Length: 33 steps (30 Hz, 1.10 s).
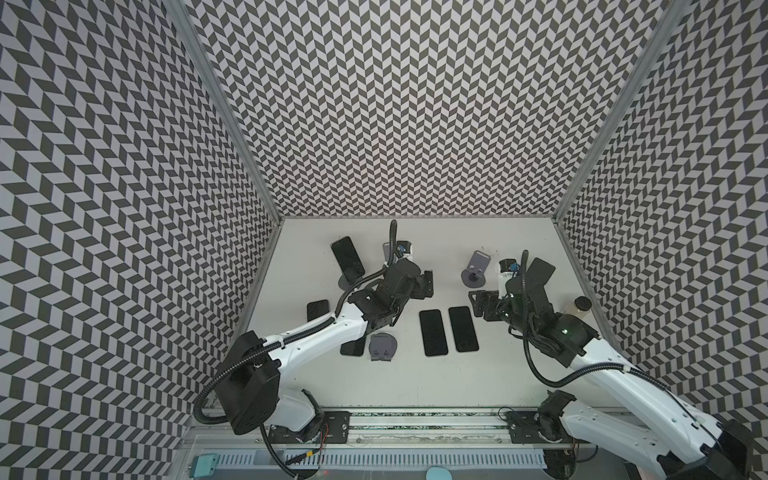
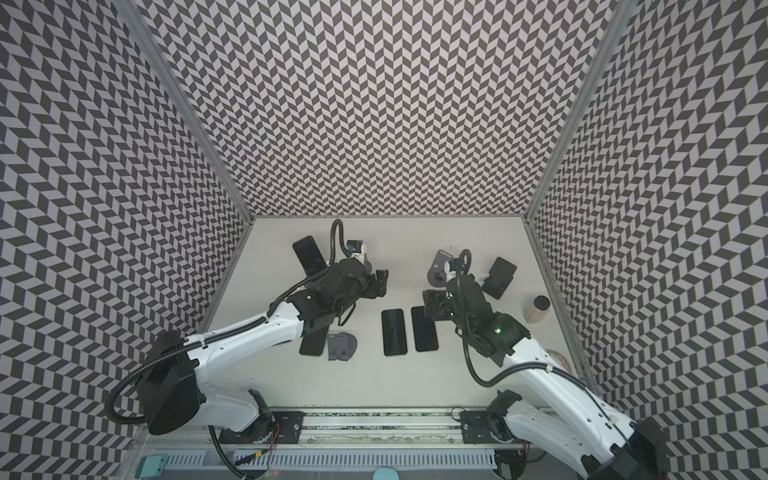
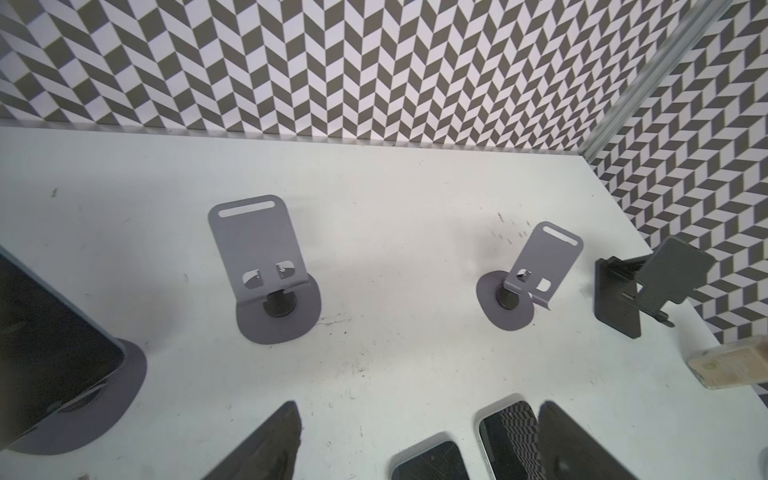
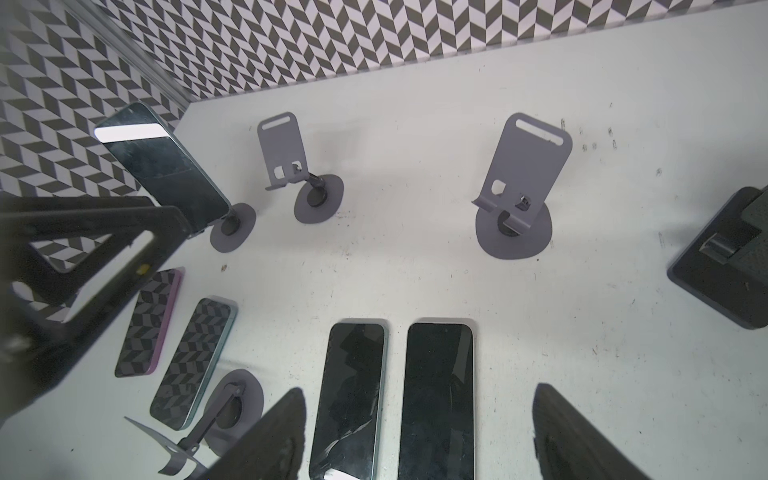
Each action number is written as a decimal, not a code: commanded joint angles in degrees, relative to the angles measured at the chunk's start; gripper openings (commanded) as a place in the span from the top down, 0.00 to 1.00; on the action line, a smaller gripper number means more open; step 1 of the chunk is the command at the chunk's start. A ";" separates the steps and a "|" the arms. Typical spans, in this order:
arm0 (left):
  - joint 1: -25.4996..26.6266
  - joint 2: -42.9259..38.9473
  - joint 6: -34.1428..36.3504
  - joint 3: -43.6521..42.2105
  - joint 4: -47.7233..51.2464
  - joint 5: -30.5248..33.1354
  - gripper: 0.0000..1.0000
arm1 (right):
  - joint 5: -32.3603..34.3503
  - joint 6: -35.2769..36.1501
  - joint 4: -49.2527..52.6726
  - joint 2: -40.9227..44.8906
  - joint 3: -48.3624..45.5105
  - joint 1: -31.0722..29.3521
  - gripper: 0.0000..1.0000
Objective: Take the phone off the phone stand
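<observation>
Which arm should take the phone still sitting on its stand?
Left. The phone sits on the far-left stand, close to the left gripper, which is open and empty. The right gripper hangs farther off, beyond two flat phones.

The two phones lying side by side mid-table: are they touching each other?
Apart. The right wrist view plainly shows a strip of table between the left phone and the neighbouring phone.

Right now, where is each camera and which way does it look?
Both top views: high in front, looking down on the table; left arm and right arm show.
Left wrist: on the left arm, facing two empty stands; its fingers show.
Right wrist: on the right arm, above two flat phones; its fingers show.
All views share the phone on its stand.
</observation>
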State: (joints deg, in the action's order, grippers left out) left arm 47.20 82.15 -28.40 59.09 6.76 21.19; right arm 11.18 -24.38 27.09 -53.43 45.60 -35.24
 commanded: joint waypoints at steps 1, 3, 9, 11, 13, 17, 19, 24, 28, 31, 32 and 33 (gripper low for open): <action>-1.92 -1.53 -1.05 0.85 1.68 2.88 0.10 | 1.61 2.21 -5.72 1.32 2.23 -0.31 0.17; -3.66 -2.29 -0.66 0.50 2.00 2.91 0.10 | 1.95 3.37 -7.76 1.07 3.16 -0.28 0.18; -9.60 -5.06 2.28 0.37 1.38 2.86 0.10 | -2.18 10.40 -15.08 -1.49 6.70 -0.29 0.18; -11.22 -5.88 3.12 0.00 0.56 3.44 0.10 | -2.41 11.03 -17.00 -2.44 7.76 -0.31 0.18; -13.02 -6.51 3.44 -0.27 0.20 3.48 0.10 | -2.90 12.21 -18.32 -3.61 8.79 -0.35 0.18; -15.90 -7.60 3.84 -0.63 -0.12 4.05 0.10 | -5.01 14.24 -19.23 -6.10 10.88 -0.32 0.18; -16.85 -8.17 4.04 -1.00 -0.22 4.86 0.10 | -6.27 14.69 -19.67 -6.80 11.47 -0.29 0.19; -19.48 -9.25 4.53 -1.69 -0.47 5.96 0.10 | -8.33 15.17 -21.12 -8.07 12.24 -0.29 0.19; -20.69 -9.46 5.64 -1.68 -1.23 6.57 0.10 | -8.86 16.04 -21.35 -9.46 13.56 -0.28 0.20; -21.40 -9.23 5.64 -1.29 -1.51 6.75 0.10 | -9.02 16.23 -21.11 -10.42 14.80 -0.31 0.20; -21.68 -9.04 5.64 -1.01 -1.34 6.62 0.10 | -9.11 16.17 -21.06 -10.70 15.15 -0.34 0.20; -22.05 -8.94 5.64 -0.62 -1.05 6.58 0.10 | -9.40 16.00 -21.08 -11.05 15.40 -0.35 0.20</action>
State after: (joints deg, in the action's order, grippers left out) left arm 25.93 74.11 -23.00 57.93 6.79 26.35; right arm 2.87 -9.37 9.76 -63.83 59.05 -35.24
